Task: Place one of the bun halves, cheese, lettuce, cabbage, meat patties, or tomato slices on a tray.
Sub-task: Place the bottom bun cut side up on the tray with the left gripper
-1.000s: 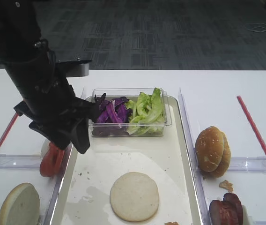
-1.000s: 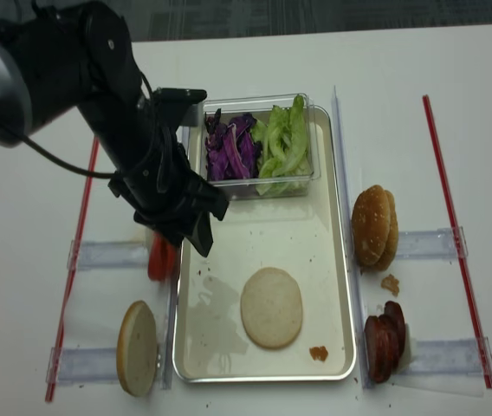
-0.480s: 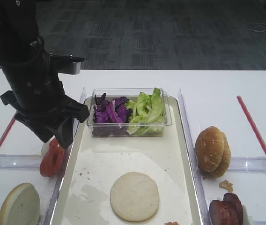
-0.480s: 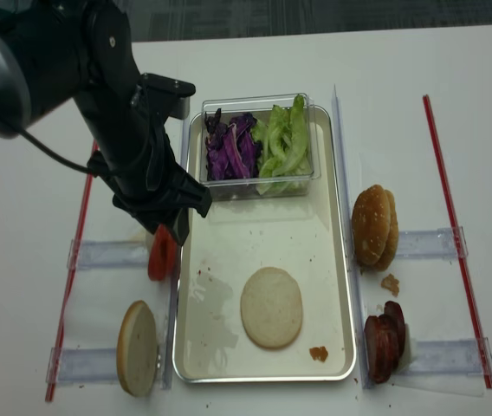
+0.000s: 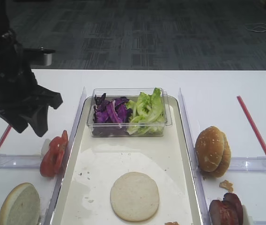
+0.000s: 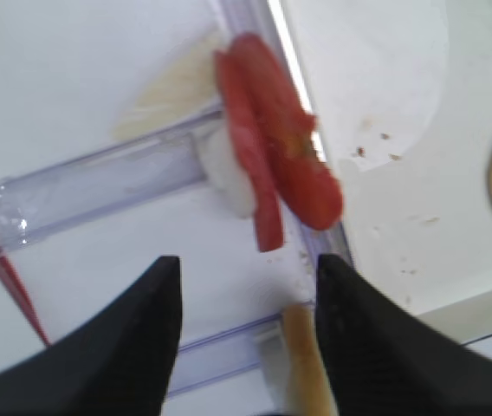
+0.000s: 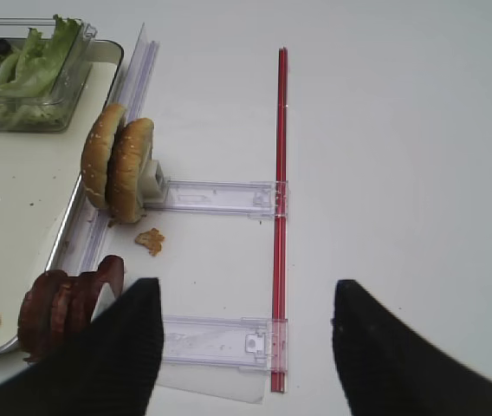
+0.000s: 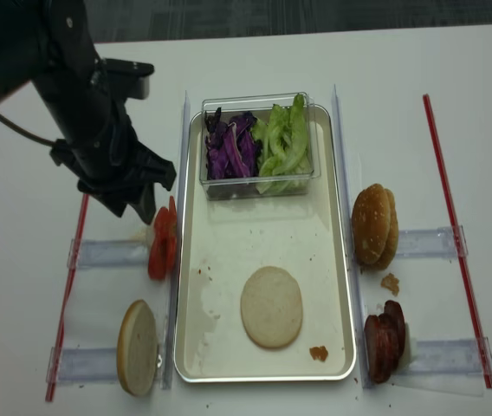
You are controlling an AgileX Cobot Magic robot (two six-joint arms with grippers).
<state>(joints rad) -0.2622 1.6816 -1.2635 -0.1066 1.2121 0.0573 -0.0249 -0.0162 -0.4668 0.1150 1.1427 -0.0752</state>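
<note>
In the left wrist view the left gripper (image 6: 244, 342) is seen with its fingers about half open and nothing between them. Just beyond the fingertips, toward 12 o'clock, the tomato slices (image 6: 276, 178) stand on edge in a short stack against the left rim of the tray (image 6: 376, 113). The stack's long axis runs roughly 11 to 5 o'clock in this view, across the gap between the fingers, so a closing pinch would likely meet the flat faces. That is a judgement only.

From the high view the same gripper (image 5: 23, 119) is shown hanging above the table at about 10 o'clock from the tomato slices (image 5: 53, 154), near them but apart. The left arm is clearly the nearer one to them. One bun half (image 5: 134, 196) already lies flat in the tray (image 5: 173, 154), near its front end. A second bun half (image 5: 19, 206) stands on edge outside the tray at 8 o'clock. At the tray's far end a clear box (image 5: 128, 112) holds the cabbage (image 5: 109, 112) and the lettuce (image 5: 144, 110).

The right gripper (image 7: 242, 347) is also released and idle, over bare table. In its view the patties (image 7: 68, 303) are shown at 8 o'clock, on edge outside the tray's right rim, with sesame buns (image 7: 118, 173) beyond them.

The faces of the tomato slices are shown only by the left wrist view; their distance from the fingers is given better by the high views.
</note>
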